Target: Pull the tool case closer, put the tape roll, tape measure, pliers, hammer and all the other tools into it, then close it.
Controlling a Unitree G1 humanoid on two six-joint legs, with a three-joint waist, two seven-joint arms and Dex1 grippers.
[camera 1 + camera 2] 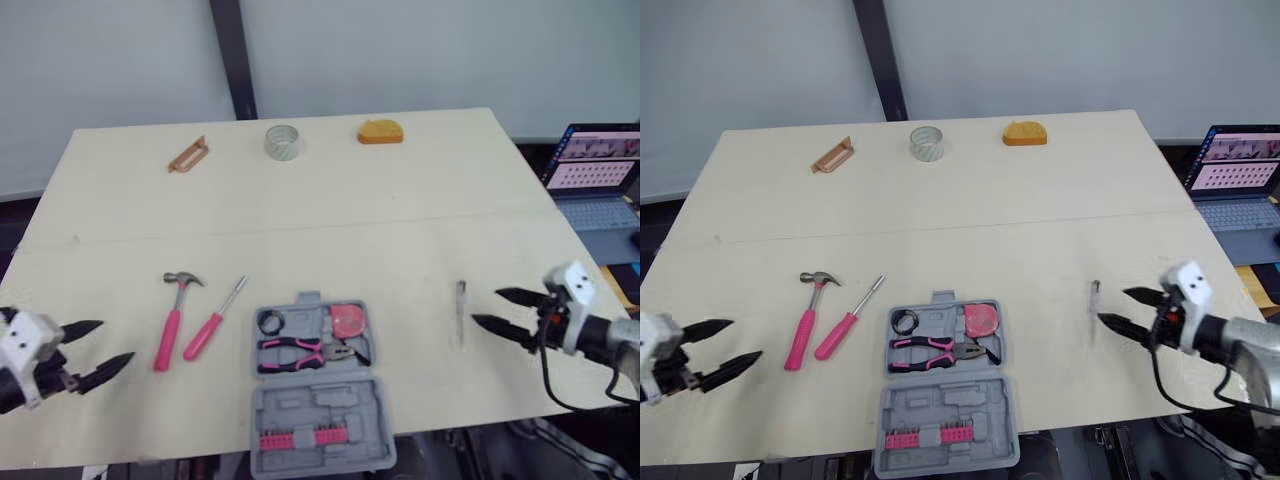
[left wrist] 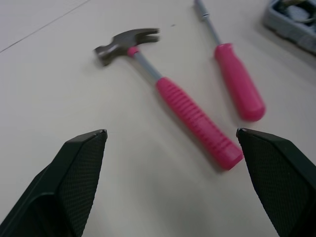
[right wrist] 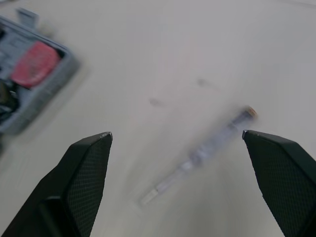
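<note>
As the tool case [image 1: 318,415] overhangs the table [image 1: 420,200] edge, the hammer [image 1: 172,325] lies apart.

Heads up: in your right wrist view the thin clear tool [image 3: 202,153] is smeared, so you can't tell what it is. The tool case [image 3: 49,98] runs off that picture's edge. Your head views crop the laptop [image 1: 600,200], and the pink bits [image 1: 300,437] in the case's near half are too tiny to sort out.

Grey tool case [image 1: 318,410]; pink-handled hammer [image 1: 172,322], screwdriver [image 1: 212,322], pliers [image 1: 305,352]; pinkish-red tape measure [image 1: 381,132].
</note>
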